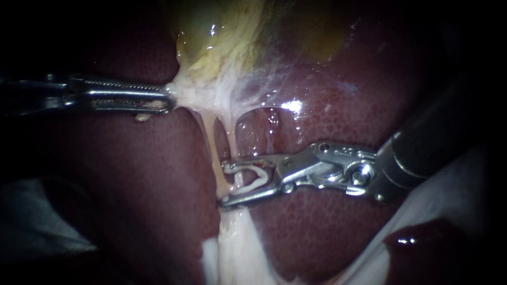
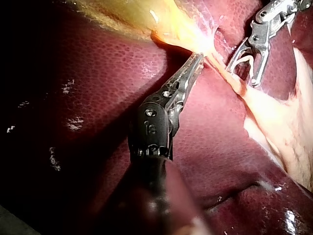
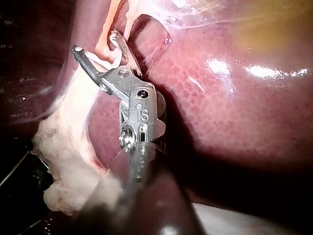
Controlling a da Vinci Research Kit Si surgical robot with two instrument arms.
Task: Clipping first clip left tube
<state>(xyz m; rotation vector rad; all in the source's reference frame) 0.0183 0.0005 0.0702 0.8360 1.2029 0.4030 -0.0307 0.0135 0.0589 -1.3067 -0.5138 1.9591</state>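
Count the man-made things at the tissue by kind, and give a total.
Slender silver metal instruments with two jaws: 2 (left instrument, right instrument)
White V-shaped clip, held in the right instrument's jaws: 1
Total: 3

The dark red, finely mottled liver point(image 1: 327, 232) filled most of the endoscope view as a backdrop. It was wet and caught a bright glint of light point(image 1: 292, 105) near the middle. The yellow-green gallbladder point(image 1: 211, 37) lay above it. White tissue ran along the liver's lower right edge, and a dull grey sheet point(image 1: 31, 221) showed at the lower left. The borders sank into blackness.
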